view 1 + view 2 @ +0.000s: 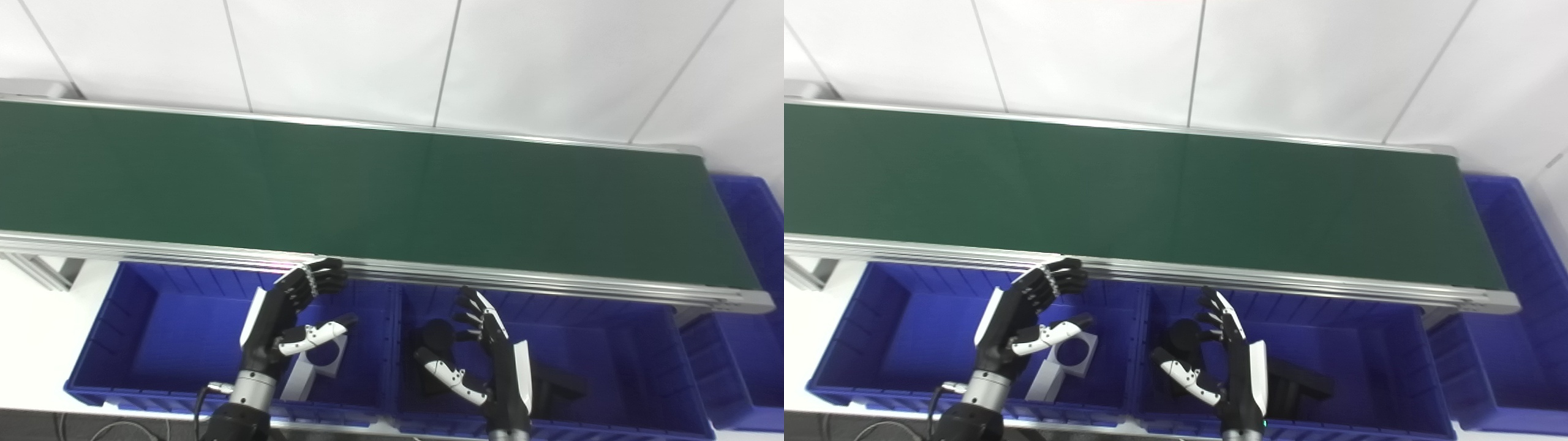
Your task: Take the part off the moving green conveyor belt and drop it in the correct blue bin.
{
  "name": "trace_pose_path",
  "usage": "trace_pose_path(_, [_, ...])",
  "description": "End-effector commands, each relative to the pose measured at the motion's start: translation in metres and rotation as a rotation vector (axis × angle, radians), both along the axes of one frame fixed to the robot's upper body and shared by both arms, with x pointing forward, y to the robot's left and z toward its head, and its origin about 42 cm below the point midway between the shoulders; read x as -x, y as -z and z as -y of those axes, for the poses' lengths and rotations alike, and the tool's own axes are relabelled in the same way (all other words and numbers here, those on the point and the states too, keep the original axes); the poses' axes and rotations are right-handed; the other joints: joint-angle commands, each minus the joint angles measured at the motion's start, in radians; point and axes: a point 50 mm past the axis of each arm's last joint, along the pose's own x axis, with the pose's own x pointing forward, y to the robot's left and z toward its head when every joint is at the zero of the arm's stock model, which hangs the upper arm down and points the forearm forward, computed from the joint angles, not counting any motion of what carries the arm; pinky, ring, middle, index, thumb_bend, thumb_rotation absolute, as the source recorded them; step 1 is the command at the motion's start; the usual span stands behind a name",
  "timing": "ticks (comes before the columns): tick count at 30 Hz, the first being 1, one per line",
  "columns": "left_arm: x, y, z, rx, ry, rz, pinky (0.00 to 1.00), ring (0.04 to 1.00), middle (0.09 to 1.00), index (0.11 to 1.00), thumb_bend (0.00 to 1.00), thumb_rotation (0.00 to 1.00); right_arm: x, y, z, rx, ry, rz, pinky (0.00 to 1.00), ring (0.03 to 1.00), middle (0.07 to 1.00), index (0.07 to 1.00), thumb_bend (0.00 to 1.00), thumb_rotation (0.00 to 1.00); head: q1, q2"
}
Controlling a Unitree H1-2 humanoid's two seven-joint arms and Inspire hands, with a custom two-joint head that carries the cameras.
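Observation:
The green conveyor belt [367,196] runs across the view with no part showing on it. My left hand [288,321] is open and empty above the left blue bin [135,288], which holds a white part with a round hole [315,367]. My right hand [487,358] is open and empty above the middle blue bin [631,331], which holds black parts [438,343]. Both hands hover just below the belt's near rail.
A third blue bin [750,202] stands at the belt's right end. The belt's aluminium rail [490,278] runs right above the bins. A white wall lies behind the belt. A cable [205,398] hangs by my left wrist.

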Motion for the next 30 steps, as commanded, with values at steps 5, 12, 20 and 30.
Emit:
trace_pose_path(5, [-0.007,-0.012,-0.007,0.009,0.007,0.044,0.69,0.658,0.665,0.69,0.63,0.0,-0.007,-0.01,-0.009,0.005,0.033,0.027,0.56,0.704,0.787,0.821,0.61,0.01,-0.027,0.007])
trace_pose_path(12, [-0.007,-0.013,-0.007,0.012,0.003,0.032,0.69,0.653,0.637,0.691,0.64,0.0,-0.007,-0.011,-0.007,0.004,0.037,0.031,0.55,0.694,0.777,0.81,0.61,0.0,0.013,0.006])
trace_pose_path(20, [-0.003,-0.009,0.0,-0.02,0.0,0.023,0.67,0.653,0.661,0.691,0.63,0.0,-0.004,-0.01,0.003,-0.012,-0.022,0.042,0.56,0.696,0.77,0.804,0.62,0.03,0.071,-0.012])
trace_pose_path(30, [0.007,0.002,0.004,0.002,-0.024,-0.025,0.67,0.655,0.666,0.694,0.61,0.0,0.001,-0.011,0.012,0.002,-0.029,0.029,0.58,0.714,0.778,0.8,0.64,0.03,0.123,-0.022])
